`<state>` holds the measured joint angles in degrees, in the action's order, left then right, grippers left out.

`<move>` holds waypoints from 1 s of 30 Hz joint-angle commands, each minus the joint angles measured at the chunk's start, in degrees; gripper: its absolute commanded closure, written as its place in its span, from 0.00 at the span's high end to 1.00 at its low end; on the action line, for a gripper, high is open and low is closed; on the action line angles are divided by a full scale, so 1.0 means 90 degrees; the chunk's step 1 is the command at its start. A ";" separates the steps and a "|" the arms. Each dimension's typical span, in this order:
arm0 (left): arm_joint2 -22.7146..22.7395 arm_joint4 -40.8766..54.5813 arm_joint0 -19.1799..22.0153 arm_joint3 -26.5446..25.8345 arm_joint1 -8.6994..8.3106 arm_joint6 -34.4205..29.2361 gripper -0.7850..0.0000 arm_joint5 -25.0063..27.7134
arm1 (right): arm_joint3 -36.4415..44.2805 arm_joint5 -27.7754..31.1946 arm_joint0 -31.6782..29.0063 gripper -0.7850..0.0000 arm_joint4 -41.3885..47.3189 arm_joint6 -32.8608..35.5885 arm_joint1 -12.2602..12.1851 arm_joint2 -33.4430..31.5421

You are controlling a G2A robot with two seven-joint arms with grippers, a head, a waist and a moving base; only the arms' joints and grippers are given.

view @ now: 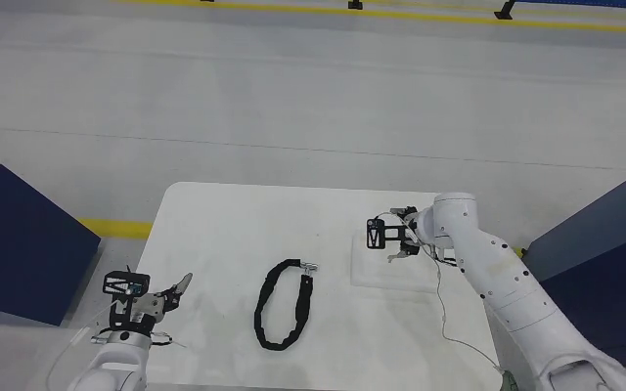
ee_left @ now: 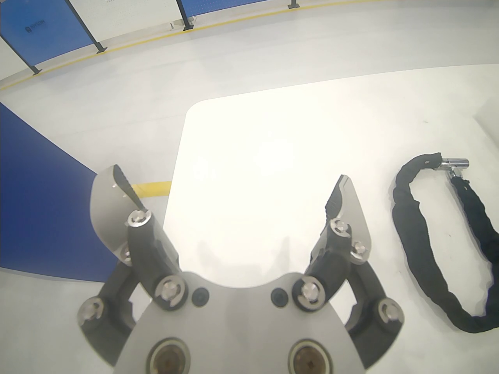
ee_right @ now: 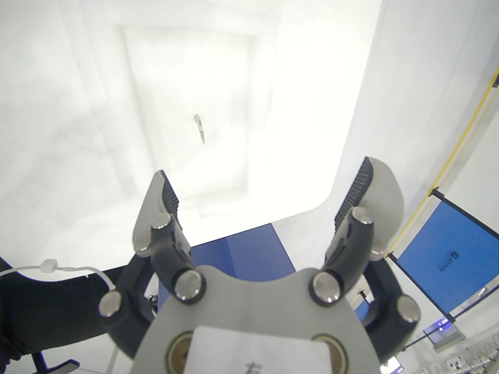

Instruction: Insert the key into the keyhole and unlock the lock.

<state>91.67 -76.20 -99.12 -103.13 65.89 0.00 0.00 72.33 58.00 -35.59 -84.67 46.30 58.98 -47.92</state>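
top view, chain lock point(view: 279, 308): lies in a closed loop at the middle of the white table point(view: 215, 225). Its black fabric sleeve runs toward the robot and its metal lock head point(view: 310, 266) sits at the far end, where either arm could get to it.
top view, left gripper point(view: 166, 305): sits at the table's near left corner, well apart from the loop. It looks parked until the lock head needs steadying.
top view, right gripper point(view: 399, 235): hangs above the white tray point(view: 377, 276) on the right side of the table, probably because the key is kept there.
left wrist view, left gripper point(ee_left: 230, 188): jaws spread wide with nothing between them, and only bare tabletop beneath.
left wrist view, lock head point(ee_left: 454, 164): a bright cylinder that closes the loop. It is off to one side of the fingers point(ee_left: 343, 196) and touches nothing. I cannot make out where the keyhole faces.
right wrist view, key point(ee_right: 199, 128): a small silvery piece lying flat and alone on the floor of the tray point(ee_right: 175, 79).
right wrist view, right gripper point(ee_right: 265, 192): jaws released and empty, aimed at the tray with the key ahead of the tips, not between them. This suits a pickup that has not yet begun.
step in hand: fetching the key. Insertion and unlocking remain.
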 commanded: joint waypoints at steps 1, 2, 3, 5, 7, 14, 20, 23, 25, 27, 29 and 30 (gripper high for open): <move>0.0000 0.0000 0.0000 0.0000 0.0000 0.0000 1.00 0.0000 | -0.0205 0.0000 0.0164 1.00 0.0175 0.0000 0.0007 0.0276; 0.0000 0.0000 0.0000 0.0000 0.0000 0.0000 1.00 0.0000 | -0.0310 0.0000 0.0247 1.00 0.0259 0.0000 0.0012 0.0419; 0.0000 0.0000 0.0000 0.0000 0.0000 0.0000 1.00 0.0000 | -0.0410 0.0000 0.0335 1.00 0.0339 0.0000 0.0017 0.0552; 0.0000 0.0000 0.0000 0.0000 0.0000 0.0000 1.00 0.0000 | -0.0606 0.0000 0.0490 1.00 0.0529 0.0000 0.0032 0.0809; 0.0000 0.0000 0.0000 0.0000 0.0000 0.0000 1.00 0.0000 | -0.0798 -0.0029 0.0614 1.00 0.0720 0.0028 0.0054 0.1041; 0.0000 0.0000 0.0000 0.0000 0.0000 0.0000 1.00 0.0000 | -0.1265 -0.0165 0.0949 1.00 0.1326 0.0164 0.0173 0.1756; 0.0000 0.0000 0.0000 0.0000 0.0000 0.0000 1.00 0.0000 | -0.1552 -0.0259 0.1122 0.60 0.1677 0.0258 0.0280 0.2186; 0.0000 0.0000 0.0000 0.0000 0.0000 0.0000 1.00 0.0000 | -0.1719 -0.0299 0.1185 0.54 0.1781 0.0298 0.0337 0.2329; 0.0000 0.0000 0.0000 0.0000 0.0000 0.0000 1.00 0.0000 | -0.1834 -0.0319 0.1213 0.49 0.1850 0.0318 0.0376 0.2400; 0.0000 0.0000 0.0000 0.0000 0.0000 0.0000 1.00 0.0000 | -0.1937 -0.0336 0.1239 0.47 0.1874 0.0334 0.0414 0.2465; 0.0000 0.0000 0.0000 0.0000 0.0000 0.0000 1.00 0.0000 | -0.2033 -0.0345 0.1266 0.47 0.1907 0.0343 0.0451 0.2501; 0.0000 0.0000 0.0000 0.0000 0.0000 0.0000 1.00 0.0000 | -0.2087 -0.0347 0.1273 0.45 0.1926 0.0345 0.0469 0.2515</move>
<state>91.67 -76.20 -99.12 -103.13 65.89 0.00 0.00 53.95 54.89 -24.19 -67.49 49.39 63.06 -25.37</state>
